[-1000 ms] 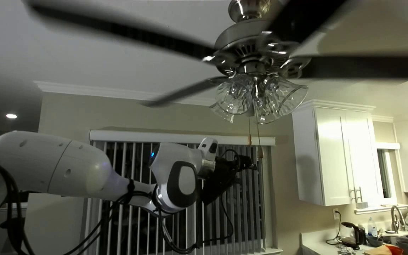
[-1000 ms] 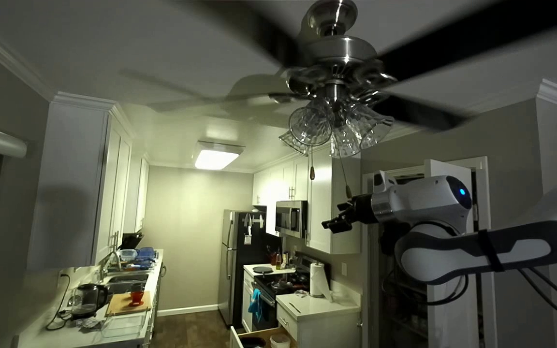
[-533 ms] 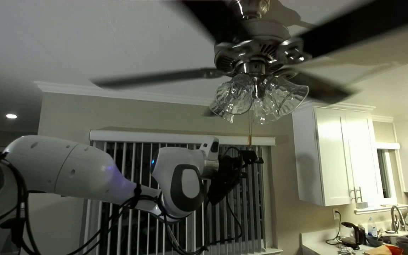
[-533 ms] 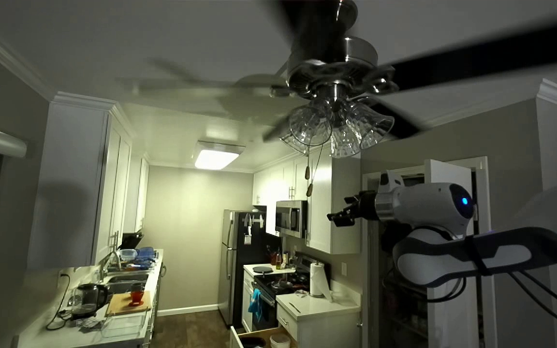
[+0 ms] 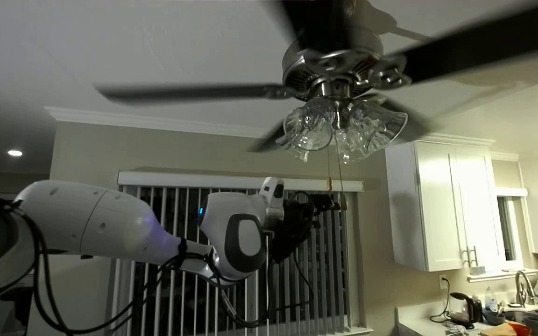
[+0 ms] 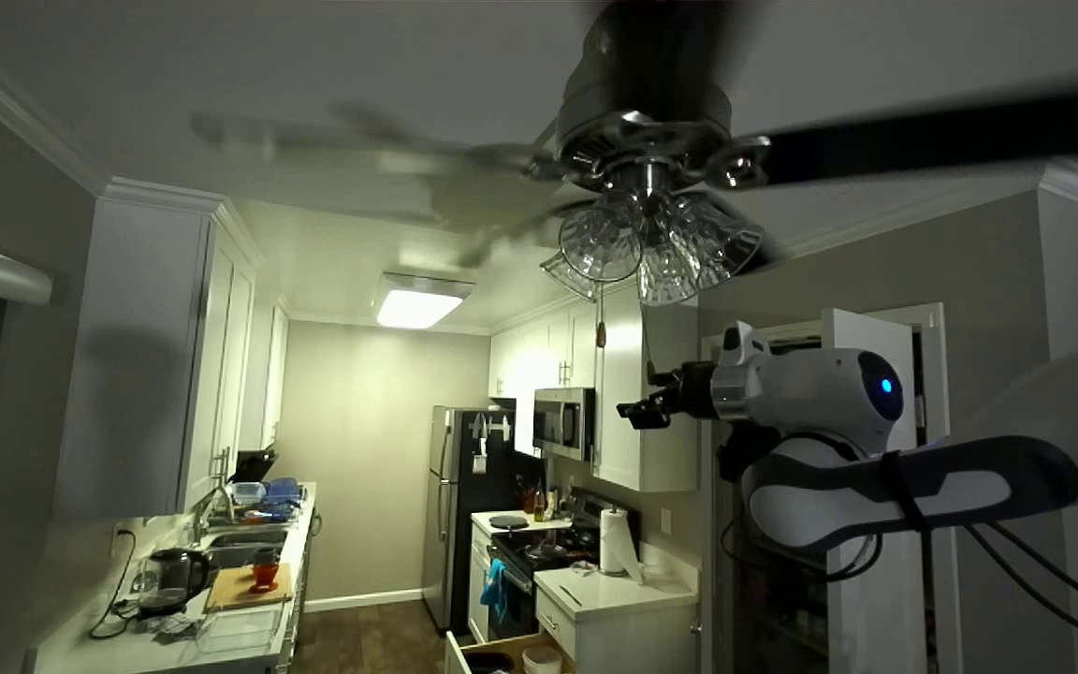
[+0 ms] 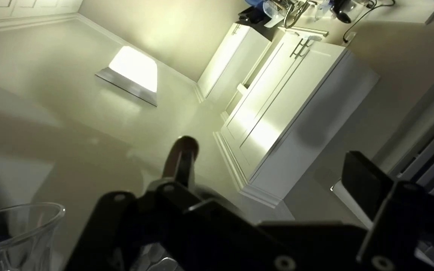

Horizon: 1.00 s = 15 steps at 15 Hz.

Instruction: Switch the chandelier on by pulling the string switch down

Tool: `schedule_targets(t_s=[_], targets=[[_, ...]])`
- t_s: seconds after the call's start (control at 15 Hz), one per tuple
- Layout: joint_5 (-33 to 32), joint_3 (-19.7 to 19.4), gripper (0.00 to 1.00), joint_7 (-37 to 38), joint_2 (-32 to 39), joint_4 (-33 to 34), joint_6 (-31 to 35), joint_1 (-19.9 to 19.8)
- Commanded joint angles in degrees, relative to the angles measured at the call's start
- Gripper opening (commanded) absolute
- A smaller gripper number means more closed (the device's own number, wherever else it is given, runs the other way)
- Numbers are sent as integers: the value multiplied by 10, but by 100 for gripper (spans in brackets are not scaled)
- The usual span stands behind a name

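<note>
The chandelier is a ceiling fan with unlit clear glass shades, also in an exterior view. Two pull strings hang below it. One ends in a tan knob, which also shows in an exterior view. The other ends in a brown knob; in the wrist view a brown knob lies beside and partly behind the left finger, not between the fingers. Whether they touch is unclear. My gripper is open and empty, below the shades in both exterior views.
Blurred fan blades turn above the arm. A glass shade is close at the lower left of the wrist view. White cabinets and window blinds stand beyond. A kitchen ceiling light is lit.
My gripper has risen over the last second and shifted slightly in both exterior views. The brown knob's string swung away half a second ago and is now back at the gripper. The blades have turned.
</note>
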Motion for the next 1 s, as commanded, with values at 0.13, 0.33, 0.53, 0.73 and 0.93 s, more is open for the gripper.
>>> schedule_targets(t_s=[0.13,0.33,0.53,0.73,0.93], targets=[[25,58,100,3,3,36,20,-71],[28,86,100,3,5,48,25,-102],[34,111,100,5,5,56,28,-127],[39,132,72,4,0,57,33,-153],[45,149,56,3,-3,59,42,-174]])
